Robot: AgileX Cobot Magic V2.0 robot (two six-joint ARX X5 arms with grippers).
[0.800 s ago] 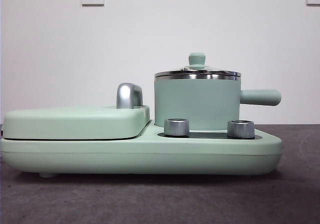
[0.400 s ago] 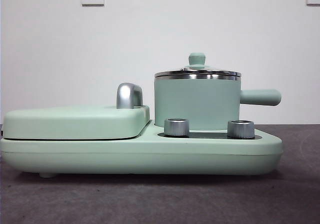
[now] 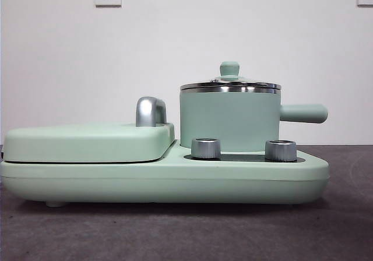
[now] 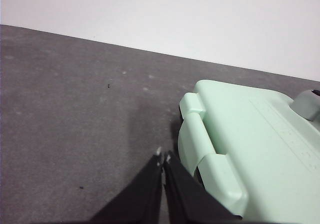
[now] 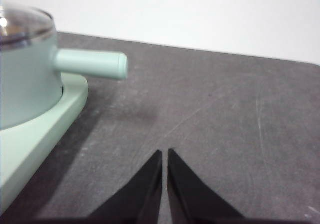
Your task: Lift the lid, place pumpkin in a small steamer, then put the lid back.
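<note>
The lid (image 3: pixel 230 85) sits closed on the pot (image 3: pixel 229 119). My right pincer (image 5: pixel 165 155), jaws together and empty, waits off the pot's handle end, nearer than my left pincer (image 4: pixel 163 156), also closed, beside the griddle cover (image 4: pixel 250 139). No pumpkin shows.

Front camera: low, bench-level, close, facing wall. Wrist cameras look across bench; right shares small steamer (image 5: pixel 25 84) (image 3: pixel 229 121) with front.

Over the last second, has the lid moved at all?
No. In the front view the lid sits on the steamer exactly as before, its knob at the same spot against the wall behind it.
</note>
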